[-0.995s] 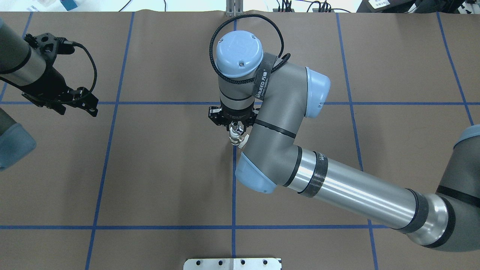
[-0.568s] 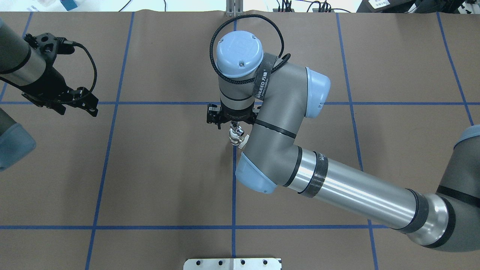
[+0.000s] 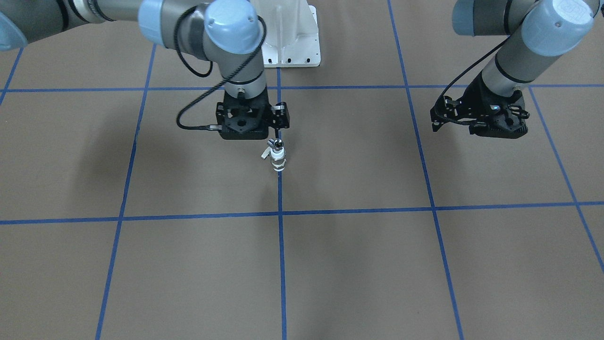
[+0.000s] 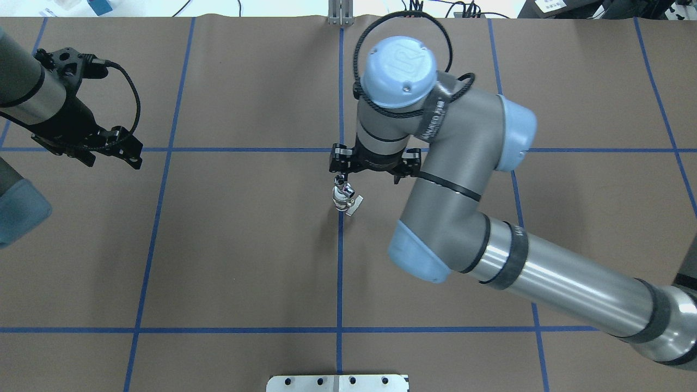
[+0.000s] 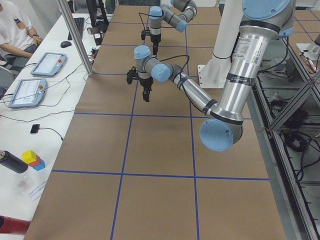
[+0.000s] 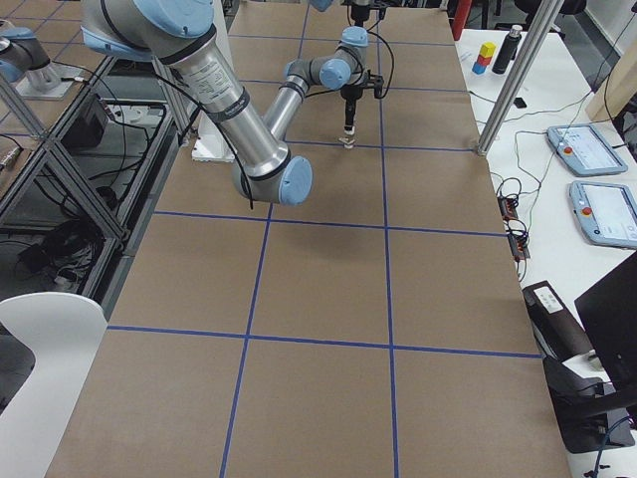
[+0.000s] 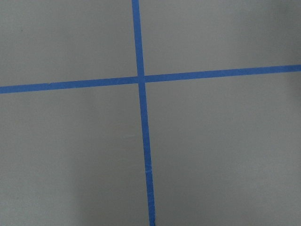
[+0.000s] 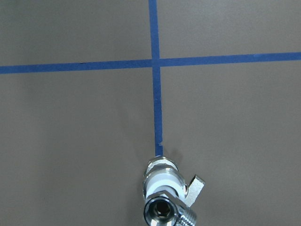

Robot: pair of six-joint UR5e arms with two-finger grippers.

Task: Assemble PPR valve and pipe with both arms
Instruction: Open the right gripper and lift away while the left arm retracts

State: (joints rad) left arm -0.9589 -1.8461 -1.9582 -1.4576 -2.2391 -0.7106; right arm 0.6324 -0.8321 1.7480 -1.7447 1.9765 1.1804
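So here's where we are: the valve stands upright and on its own on the table, right on the blue tape line near the middle. The shiny pipe sits on top of it, and the little lever sticks out to one side. The right claw hangs just beside and above the pipe's top end and holds nothing. Its jaws are wide open. Same story for the left claw, which is empty and parked well apart off to the side.

What worries us: that stack is tall for its small base and nothing steadies it. If the right claw slides sideways at this height, it can clip the pipe and tip the whole thing over. We also reckon the pipe may only be resting in the valve, so a knock could pop it off and send it rolling
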